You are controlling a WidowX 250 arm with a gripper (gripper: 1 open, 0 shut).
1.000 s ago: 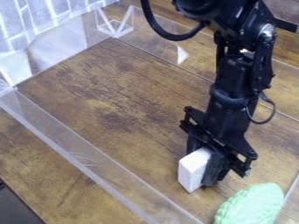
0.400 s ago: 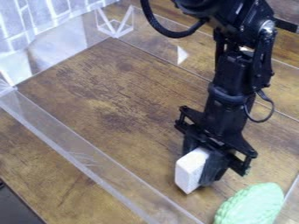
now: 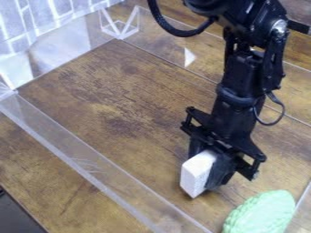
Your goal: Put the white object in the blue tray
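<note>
The white object (image 3: pixel 197 176) is a small plain white block, standing on end near the front of the wooden table (image 3: pixel 109 100). My gripper (image 3: pixel 210 168), at the end of the black arm (image 3: pixel 243 82) that reaches down from the top right, is shut on the white object. Whether the block's lower end touches the wood cannot be told. The blue tray is out of view.
A bumpy light-green oval object (image 3: pixel 260 214) lies at the bottom right, close beside the gripper. A clear plastic wall (image 3: pixel 73 155) runs along the table's left and front edges. More clear panels (image 3: pixel 134 23) stand at the back left.
The gripper with the white block has shifted slightly to the left and a little up. The green object has not moved.
</note>
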